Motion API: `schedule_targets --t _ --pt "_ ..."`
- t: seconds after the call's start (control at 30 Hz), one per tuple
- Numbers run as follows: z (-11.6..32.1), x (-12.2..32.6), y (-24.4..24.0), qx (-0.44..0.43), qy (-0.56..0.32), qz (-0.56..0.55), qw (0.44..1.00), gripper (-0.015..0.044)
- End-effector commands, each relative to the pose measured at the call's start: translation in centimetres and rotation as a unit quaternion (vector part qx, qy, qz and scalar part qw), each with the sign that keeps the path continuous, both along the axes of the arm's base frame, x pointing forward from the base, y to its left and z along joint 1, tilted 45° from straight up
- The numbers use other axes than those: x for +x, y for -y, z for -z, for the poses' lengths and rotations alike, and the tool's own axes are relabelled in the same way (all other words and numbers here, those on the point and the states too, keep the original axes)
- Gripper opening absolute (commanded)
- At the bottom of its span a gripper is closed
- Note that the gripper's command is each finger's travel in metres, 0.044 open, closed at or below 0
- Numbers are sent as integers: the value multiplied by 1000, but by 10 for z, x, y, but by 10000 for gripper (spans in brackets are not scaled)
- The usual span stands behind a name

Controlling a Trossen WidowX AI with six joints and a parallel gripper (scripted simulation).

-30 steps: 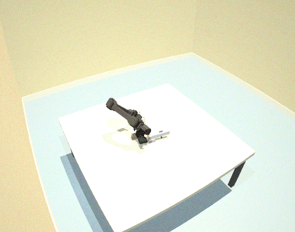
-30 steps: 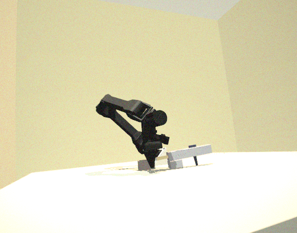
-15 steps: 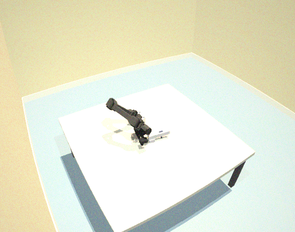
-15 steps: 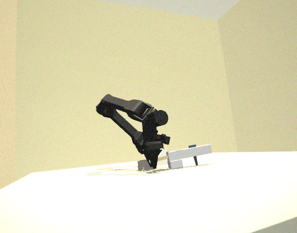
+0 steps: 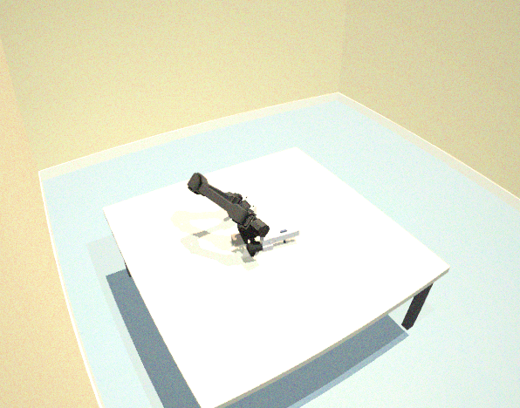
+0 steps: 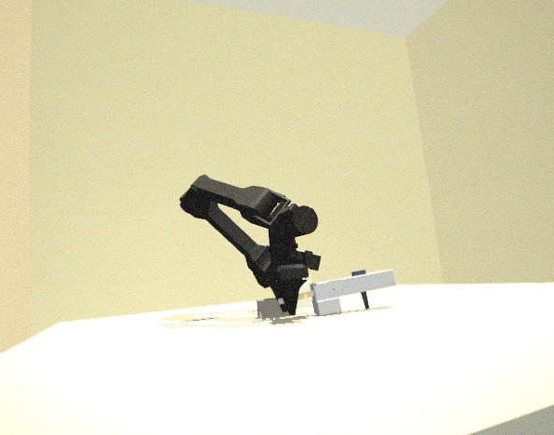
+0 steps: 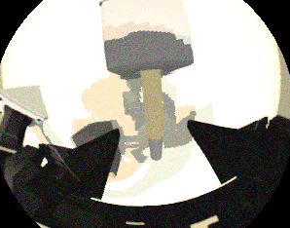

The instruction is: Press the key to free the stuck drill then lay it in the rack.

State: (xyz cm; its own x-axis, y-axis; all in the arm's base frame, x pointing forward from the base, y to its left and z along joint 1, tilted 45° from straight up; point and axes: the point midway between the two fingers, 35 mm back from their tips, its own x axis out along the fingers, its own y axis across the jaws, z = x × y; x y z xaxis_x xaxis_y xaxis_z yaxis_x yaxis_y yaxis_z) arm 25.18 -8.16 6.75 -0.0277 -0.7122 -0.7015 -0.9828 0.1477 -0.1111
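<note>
The drill [image 6: 305, 295] [image 7: 152, 104], a tan rod with a grey tip, sticks out of the end of a pale, sloping holder [image 5: 280, 238] [image 6: 343, 286] [image 7: 146, 17]. The key [image 5: 283, 230] [image 6: 358, 272], dark blue, shows on top of the holder, with a dark pin below it. My gripper [image 6: 289, 311] [image 7: 154, 128] is open and low over the table. In the wrist view its fingers stand on either side of the drill near the tip and hold nothing. A grey block [image 6: 268, 308] [image 7: 92, 133], possibly the rack, is beside the gripper, partly hidden by it.
A low pale block [image 6: 327, 307] supports the holder's near end. The white table [image 5: 295, 307] [image 6: 268, 375] carries everything. A pale grey piece [image 7: 27, 99] with a dark part below shows at the wrist view's left; I cannot tell what it is.
</note>
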Motion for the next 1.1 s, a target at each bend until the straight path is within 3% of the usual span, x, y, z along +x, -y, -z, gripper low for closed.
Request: schedule_targets --t 0.0,0.47,0.97,1.07 --pt "3 0 -1 2 0 2 1000 440" --pt "8 0 -3 2 0 2 1000 440" --pt "5 1 -2 0 1 0 1000 46" --pt "5 1 -2 0 1 0 1000 26"
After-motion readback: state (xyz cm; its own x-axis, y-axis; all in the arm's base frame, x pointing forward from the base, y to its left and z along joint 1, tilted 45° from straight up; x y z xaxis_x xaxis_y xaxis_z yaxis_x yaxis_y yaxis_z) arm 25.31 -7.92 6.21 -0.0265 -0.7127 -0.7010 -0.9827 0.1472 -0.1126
